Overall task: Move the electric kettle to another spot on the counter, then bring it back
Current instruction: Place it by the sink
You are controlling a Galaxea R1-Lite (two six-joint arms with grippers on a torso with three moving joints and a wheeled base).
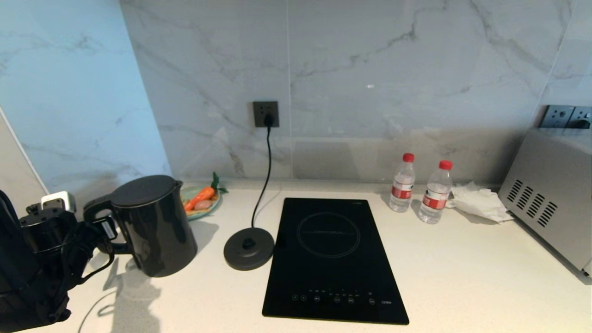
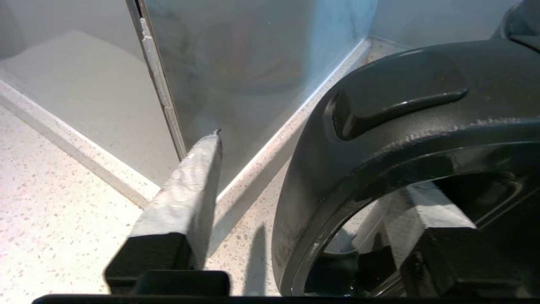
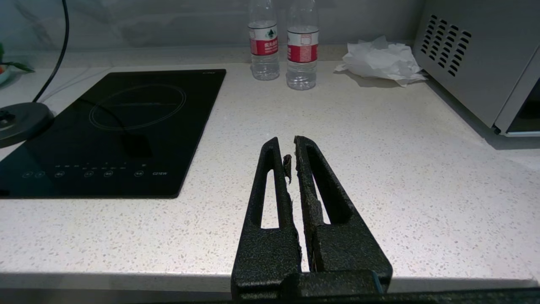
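Releasing the electric kettle [image 1: 152,224]: it stands upright on the counter [image 1: 462,277] at far left, off its base [image 1: 249,248], just in front of a carrot plate [image 1: 202,201]. Left gripper [image 2: 312,198] straddles the handle, jaws parted, no clamp. Right gripper [image 3: 292,162] parked above counter front, jaws together, empty. Likely step: outbound leg done. Next: re-grip handle, carry back w/o tilting.

A kitchen — induction hob [image 1: 334,259], marble backsplash [image 1: 370,83], microwave [image 1: 550,199].
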